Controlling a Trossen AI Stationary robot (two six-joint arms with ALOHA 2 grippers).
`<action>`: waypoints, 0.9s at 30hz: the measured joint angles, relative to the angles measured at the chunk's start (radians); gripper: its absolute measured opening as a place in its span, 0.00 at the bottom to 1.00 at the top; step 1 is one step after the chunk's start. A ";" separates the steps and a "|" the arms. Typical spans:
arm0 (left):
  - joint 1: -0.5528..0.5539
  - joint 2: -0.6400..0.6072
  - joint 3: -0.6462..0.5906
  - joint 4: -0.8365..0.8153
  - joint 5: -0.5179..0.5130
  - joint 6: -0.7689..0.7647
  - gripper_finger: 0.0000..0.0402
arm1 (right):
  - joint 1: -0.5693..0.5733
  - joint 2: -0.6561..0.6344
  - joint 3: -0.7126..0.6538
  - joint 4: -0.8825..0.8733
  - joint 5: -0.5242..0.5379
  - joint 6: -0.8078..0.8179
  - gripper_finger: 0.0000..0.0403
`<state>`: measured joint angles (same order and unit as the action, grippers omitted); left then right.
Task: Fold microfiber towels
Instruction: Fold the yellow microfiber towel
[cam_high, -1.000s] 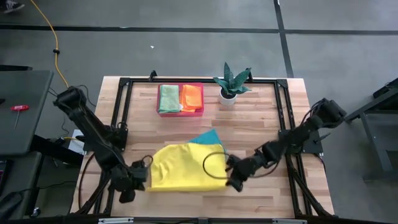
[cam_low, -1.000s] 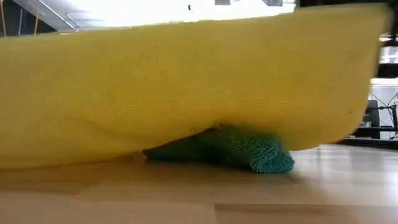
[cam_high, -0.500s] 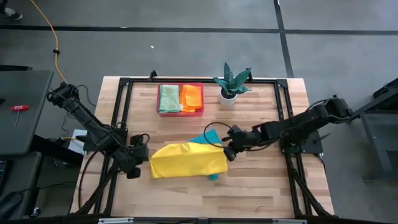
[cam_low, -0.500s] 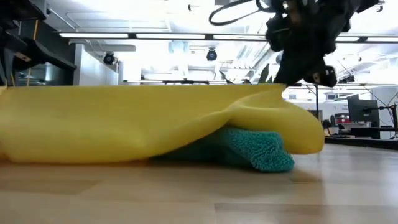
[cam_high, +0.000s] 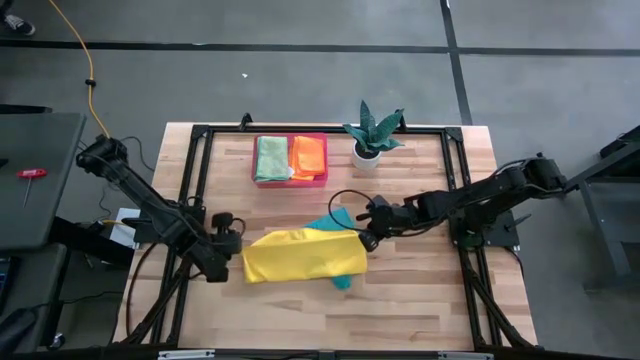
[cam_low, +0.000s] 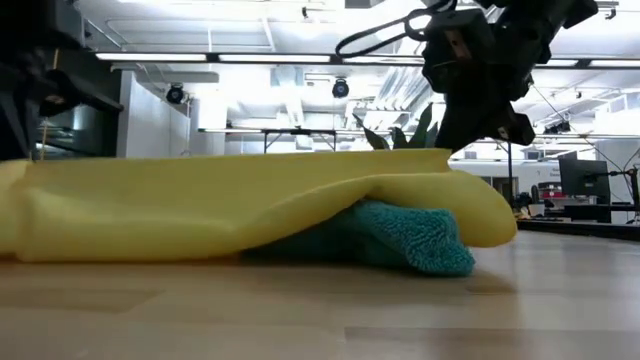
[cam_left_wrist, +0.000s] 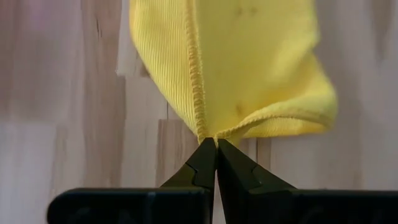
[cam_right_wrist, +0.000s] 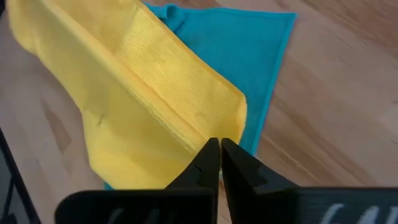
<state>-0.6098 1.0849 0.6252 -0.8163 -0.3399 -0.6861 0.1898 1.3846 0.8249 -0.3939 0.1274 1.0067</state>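
A yellow towel (cam_high: 300, 257) is held up folded over at the table's middle, partly over a teal towel (cam_high: 338, 216) that sticks out from under it on the far and near sides. In the low view the teal towel (cam_low: 415, 240) shows under the yellow towel's right end (cam_low: 470, 215). My left gripper (cam_high: 238, 244) is shut on the yellow towel's left end. My right gripper (cam_high: 364, 240) is shut on its right end. A light green towel (cam_high: 270, 157) and an orange towel (cam_high: 309, 155) lie in a pink tray (cam_high: 290, 181). My left gripper pinches a hemmed corner of the yellow towel (cam_left_wrist: 211, 132) between its fingertips, coming slanting down from the table's left. The towel is stretched beyond it, held up between both grippers. My right gripper pinches the yellow towel's corner (cam_right_wrist: 208, 134) between its fingertips, coming slanting down from the table's right. That end is held up over the teal towel (cam_right_wrist: 255, 56).
A potted plant (cam_high: 371, 133) stands at the far side, right of the tray. A black frame (cam_high: 195, 170) runs along the table's edges. Bare wood lies near the front edge (cam_high: 320, 320).
Both grippers have gone toward the table's far edge, carrying the yellow towel's near edge over. The towel, held up and hanging a second ago, is now held folded over in a narrower band over the teal towel. Both grippers have stayed shut.
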 joint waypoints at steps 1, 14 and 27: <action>0.000 -0.012 0.009 -0.003 -0.010 0.028 0.00 | 0.000 0.000 0.000 -0.001 0.003 -0.008 0.00; 0.002 -0.024 0.027 0.007 -0.015 0.335 0.00 | 0.000 0.000 -0.002 -0.006 -0.005 -0.066 0.00; 0.075 -0.023 0.026 0.118 -0.053 0.696 0.00 | 0.000 0.000 -0.002 -0.007 -0.026 -0.066 0.00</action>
<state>-0.5348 1.0622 0.6514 -0.6980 -0.3926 0.0098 0.1898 1.3842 0.8234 -0.4011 0.1013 0.9409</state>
